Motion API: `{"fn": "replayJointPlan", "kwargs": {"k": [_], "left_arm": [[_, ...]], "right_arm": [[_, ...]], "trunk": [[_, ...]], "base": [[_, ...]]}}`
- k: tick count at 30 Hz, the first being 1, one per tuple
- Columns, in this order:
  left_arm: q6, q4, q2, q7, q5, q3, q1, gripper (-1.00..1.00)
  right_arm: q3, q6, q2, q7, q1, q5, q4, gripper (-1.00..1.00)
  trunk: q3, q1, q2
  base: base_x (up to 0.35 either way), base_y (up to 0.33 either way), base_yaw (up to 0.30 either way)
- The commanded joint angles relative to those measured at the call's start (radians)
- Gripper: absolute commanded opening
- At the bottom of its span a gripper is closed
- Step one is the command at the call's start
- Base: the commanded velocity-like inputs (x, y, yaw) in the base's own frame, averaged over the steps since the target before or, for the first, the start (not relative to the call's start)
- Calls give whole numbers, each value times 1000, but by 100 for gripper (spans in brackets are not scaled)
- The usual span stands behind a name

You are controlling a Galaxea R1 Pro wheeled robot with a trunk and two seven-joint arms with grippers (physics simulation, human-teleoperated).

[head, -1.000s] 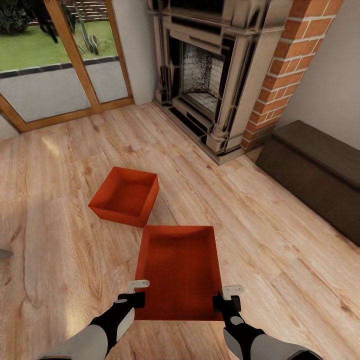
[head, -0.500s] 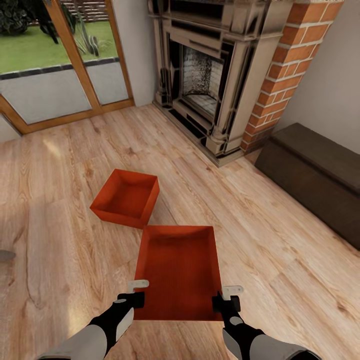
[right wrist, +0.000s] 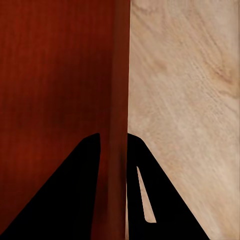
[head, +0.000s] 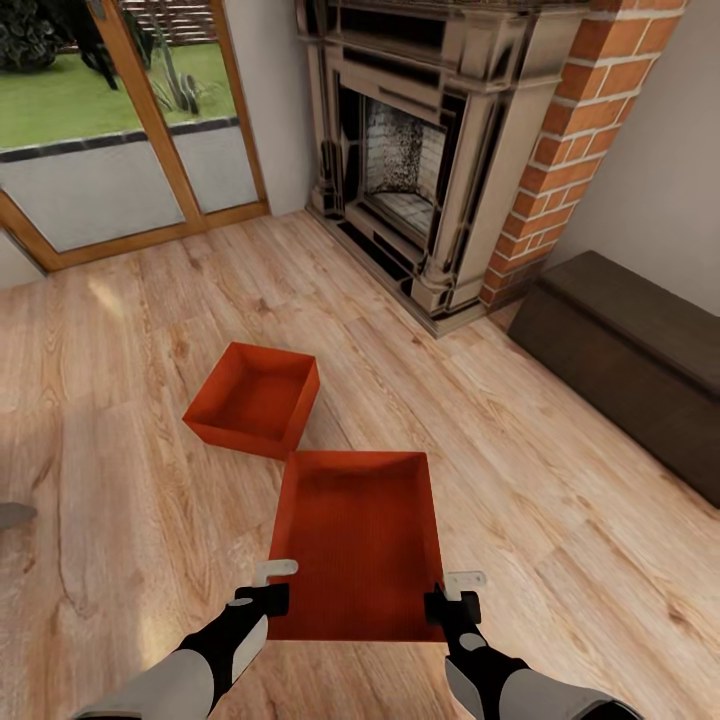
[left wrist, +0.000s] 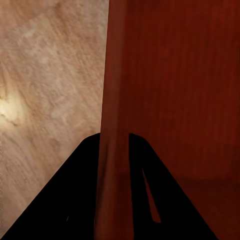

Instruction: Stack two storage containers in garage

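Note:
In the living room, one red-orange storage container [head: 360, 545] is held level in front of me over the wood-plank floor. My left gripper [head: 268, 592] is shut on its left wall and my right gripper [head: 452, 598] is shut on its right wall. In the left wrist view, the container wall [left wrist: 112, 90] runs between the black fingers of the left gripper [left wrist: 114, 145]. The right wrist view shows the other wall [right wrist: 120, 75] pinched in the right gripper [right wrist: 114, 142]. The second storage container [head: 252, 398] sits on the planks just beyond, to the left, turned at an angle.
An ornate dark fireplace [head: 420, 160] and red-brick chimney [head: 580, 130] stand ahead. A dark brown bench [head: 630, 350] lines the right wall. Wood-framed glass doors [head: 110, 150] are at the far left. A small grey object [head: 12, 515] lies at the left edge. Open plank floor [head: 560, 520] lies to the right.
The whole picture has slid slightly downward, so the camera has moved. The held container keeps its place between both grippers.

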Motion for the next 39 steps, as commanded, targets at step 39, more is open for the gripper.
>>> {"fn": "replayJointPlan", "kwargs": {"k": [39], "left_arm": [[4,-1,2,24,-4,24,1,-100]], "right_arm": [[-54,-8,-1,-3,-2,-3,-3,-100]], "trunk": [[122,-150,273]], "base": [[0,0,0]]}}
